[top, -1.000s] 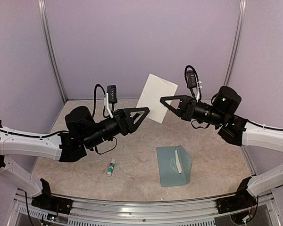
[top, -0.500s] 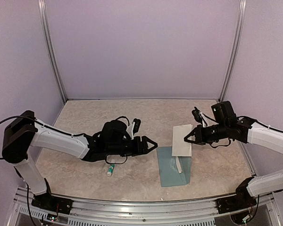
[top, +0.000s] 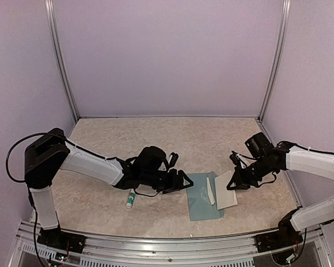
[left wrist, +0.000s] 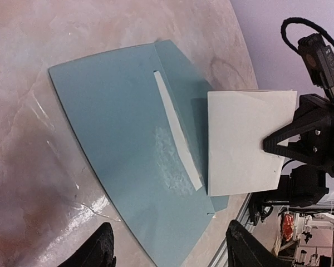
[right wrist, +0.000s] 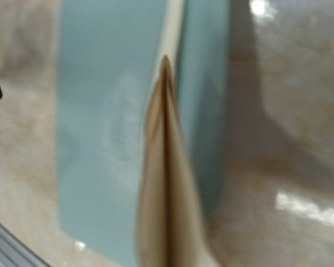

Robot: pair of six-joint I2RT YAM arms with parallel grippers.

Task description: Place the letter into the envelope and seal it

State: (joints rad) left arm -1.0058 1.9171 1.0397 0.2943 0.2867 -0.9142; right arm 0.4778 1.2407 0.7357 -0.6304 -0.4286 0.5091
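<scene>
teal envelope (top: 199, 196) lies flat and unsealed. your right gripper (top: 235, 181) is clamped on the letter (top: 226, 190) at its right edge, and your left gripper (top: 182, 182) hovers, fingers apart, just beside its left edge. insertion and sealing remain.

Left of envelope (top: 197, 196): left gripper (top: 181, 182) blocks, jaws apart.
Right edge: letter (top: 226, 191) and right gripper (top: 235, 179) overhang.
Envelope middle: open from above.

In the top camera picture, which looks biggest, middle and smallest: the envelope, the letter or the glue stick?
Biggest to smallest:
1. envelope
2. letter
3. glue stick, clearly the smallest
</scene>
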